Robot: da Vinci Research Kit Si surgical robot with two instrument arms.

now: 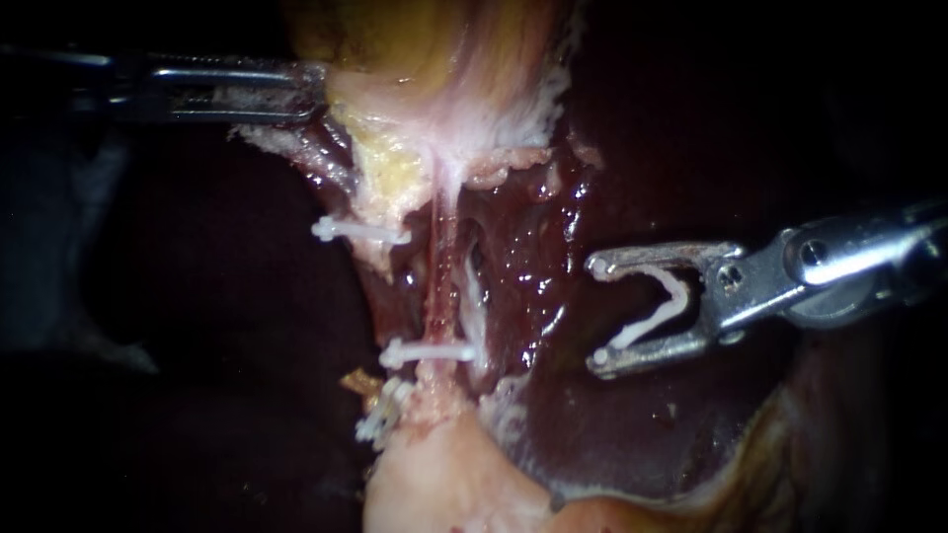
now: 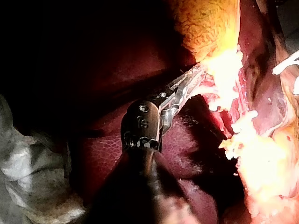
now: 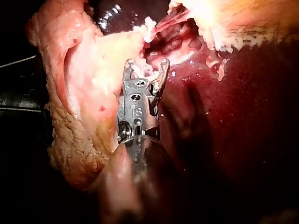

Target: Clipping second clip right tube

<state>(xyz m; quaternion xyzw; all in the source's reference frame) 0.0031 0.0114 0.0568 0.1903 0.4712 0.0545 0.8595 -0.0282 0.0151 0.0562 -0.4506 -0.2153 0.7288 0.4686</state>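
Holding a new clip (image 1: 674,304) in its end effector, my right instrument (image 1: 597,314) stood over the dark liver (image 1: 632,434), well apart from the right tube (image 1: 442,266). The two jaws were spread wide, and each touched one leg of the white clip, so the clip sat open between them, with its mouth turned toward the tube. I judge this wide setting was needed so that the clip could pass around the tube before closing.

The right tube was the thin pinkish strand running down from the gallbladder (image 1: 444,59). Low on it sat a seated clip (image 1: 430,352). The stretch above that clip was bare, and this seemed the likely place for the second one. Two other clips (image 1: 360,233) lay on the tissue further to the left.

My left instrument (image 1: 306,94) had its end effector narrow and, as far as I could see, closed on the pale edge of the gallbladder. It seemed to hold the gallbladder up, which kept the tube stretched and free of the liver. The approach was not yet made, and the clip had not yet reached the tube.
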